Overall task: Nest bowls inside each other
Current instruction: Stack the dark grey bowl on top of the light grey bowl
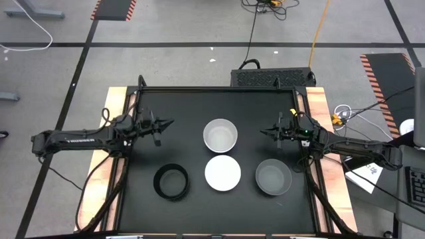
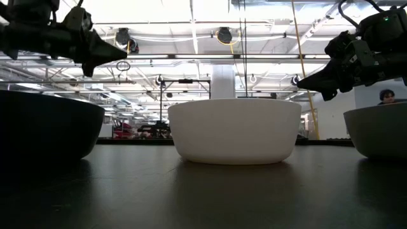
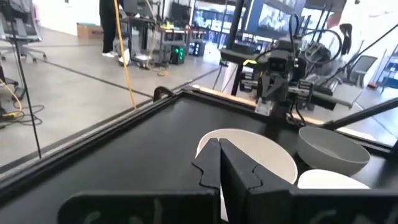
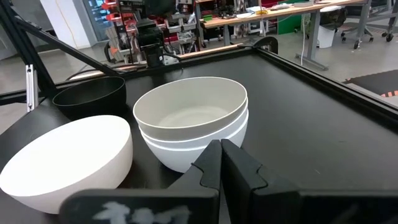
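A stack of nested white bowls (image 1: 220,135) (image 4: 193,118) stands on its base at the middle of the black table, one rim showing just above another. Nearer the front edge, each on its own base, stand a black bowl (image 1: 170,182), a single white bowl (image 1: 222,172) (image 2: 235,130) and a grey bowl (image 1: 273,177). My left gripper (image 1: 169,123) hangs shut above the table, left of the stack and pointing level at it. My right gripper (image 1: 264,131) hangs shut to the right of the stack, also pointing at it. Neither holds anything.
The black mat lies in a raised frame (image 1: 219,88) on a wooden table top (image 1: 113,133). Bare mat lies between each gripper and the stack, and along the far edge. Cables and a black case (image 1: 272,78) lie on the floor beyond the table.
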Robot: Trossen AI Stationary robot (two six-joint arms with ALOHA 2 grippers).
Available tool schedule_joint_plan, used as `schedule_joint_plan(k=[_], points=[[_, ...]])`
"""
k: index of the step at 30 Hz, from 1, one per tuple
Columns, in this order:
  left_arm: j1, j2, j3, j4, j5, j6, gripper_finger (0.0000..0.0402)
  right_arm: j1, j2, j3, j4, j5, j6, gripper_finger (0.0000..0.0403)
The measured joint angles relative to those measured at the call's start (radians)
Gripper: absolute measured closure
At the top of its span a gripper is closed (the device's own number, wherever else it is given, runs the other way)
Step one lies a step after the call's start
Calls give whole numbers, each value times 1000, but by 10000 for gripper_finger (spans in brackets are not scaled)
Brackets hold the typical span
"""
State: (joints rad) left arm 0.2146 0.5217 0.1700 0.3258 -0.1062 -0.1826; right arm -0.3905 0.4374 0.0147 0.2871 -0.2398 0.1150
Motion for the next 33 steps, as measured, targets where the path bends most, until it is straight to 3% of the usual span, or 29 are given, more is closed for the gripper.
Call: schedule_joint_plan(k=[7, 16, 24, 33], points=[[0, 0, -18, -43, 76, 27, 401, 0, 0, -1, 0, 0, 1, 403], [0, -126, -18, -94, 26, 72, 401, 0, 0, -1, -1, 0, 22, 403], [0, -254, -18, -237, 10, 78, 401, 0, 0, -1, -1, 0, 16, 403], [0, -309, -18, -401, -22, 96, 401, 0, 0, 0, 0, 0, 12, 403]])
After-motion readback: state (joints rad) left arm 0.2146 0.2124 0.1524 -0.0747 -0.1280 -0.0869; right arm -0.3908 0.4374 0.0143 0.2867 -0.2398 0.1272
